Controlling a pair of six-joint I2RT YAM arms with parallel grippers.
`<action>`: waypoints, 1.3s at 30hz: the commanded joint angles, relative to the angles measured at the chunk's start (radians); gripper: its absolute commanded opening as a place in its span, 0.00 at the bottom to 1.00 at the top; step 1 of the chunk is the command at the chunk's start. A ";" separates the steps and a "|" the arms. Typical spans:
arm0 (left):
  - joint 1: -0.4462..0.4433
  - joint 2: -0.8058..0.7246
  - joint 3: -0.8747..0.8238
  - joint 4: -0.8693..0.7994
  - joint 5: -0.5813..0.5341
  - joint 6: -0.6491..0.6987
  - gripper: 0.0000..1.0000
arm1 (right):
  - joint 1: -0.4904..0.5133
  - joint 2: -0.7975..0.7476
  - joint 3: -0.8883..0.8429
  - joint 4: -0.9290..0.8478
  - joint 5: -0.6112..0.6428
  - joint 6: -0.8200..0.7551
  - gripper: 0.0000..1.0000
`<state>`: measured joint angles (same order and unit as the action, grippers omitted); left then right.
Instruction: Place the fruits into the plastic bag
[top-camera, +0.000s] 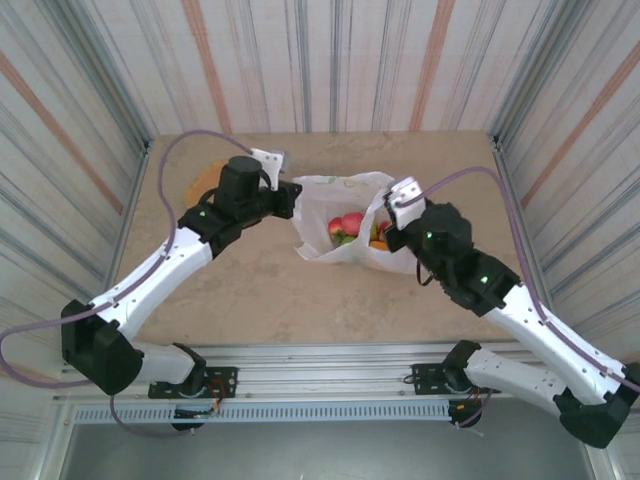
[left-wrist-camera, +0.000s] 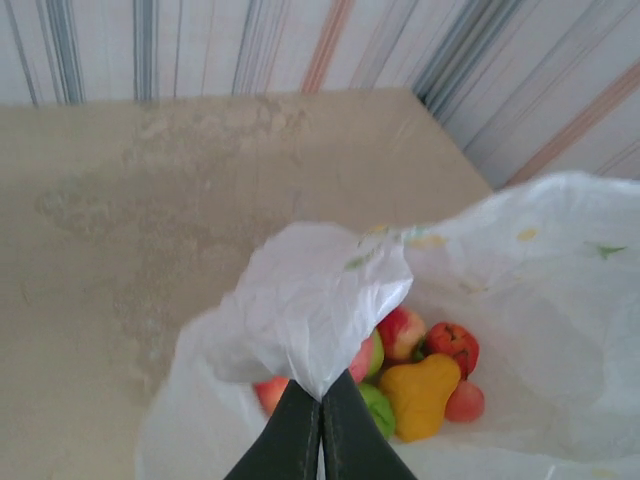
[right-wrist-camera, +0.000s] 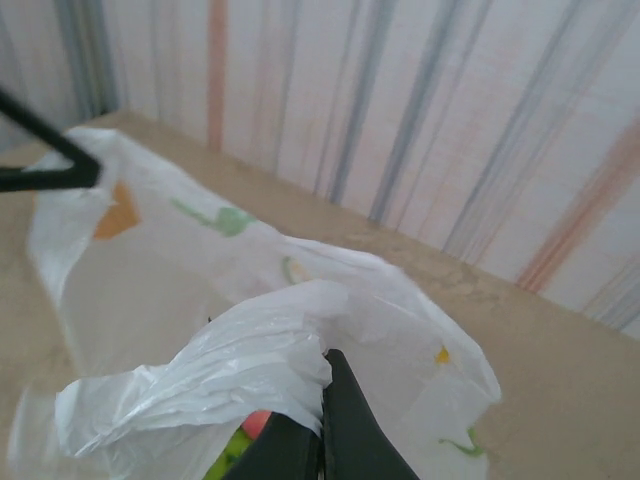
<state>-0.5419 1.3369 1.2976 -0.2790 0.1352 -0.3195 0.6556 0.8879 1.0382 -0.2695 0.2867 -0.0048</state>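
Left jaws and right jaws pinch the thin, crinkly plastic bag (left-wrist-camera: 560, 270), glossy rounded fruits (left-wrist-camera: 425, 375) heaped inside.

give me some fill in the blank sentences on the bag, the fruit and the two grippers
1. The fruits lie ____ the plastic bag.
2. The left gripper and the right gripper are each ____ on a fold of the bag.
3. The pear-shaped fruit is ____ in colour.

Missing words: inside; shut; yellow.
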 joint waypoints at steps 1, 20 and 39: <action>0.048 0.014 0.130 -0.080 0.026 -0.014 0.00 | -0.104 -0.022 0.068 -0.004 -0.096 0.225 0.00; 0.066 0.250 0.469 -0.241 0.074 0.014 0.00 | -0.438 0.014 0.138 -0.035 -0.308 0.465 0.00; 0.082 0.354 0.486 -0.232 0.091 0.006 0.03 | -0.557 0.151 0.123 -0.133 -0.568 0.442 0.00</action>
<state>-0.4725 1.6985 1.7924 -0.5156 0.2176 -0.3191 0.1024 1.0447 1.1767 -0.3721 -0.2108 0.4370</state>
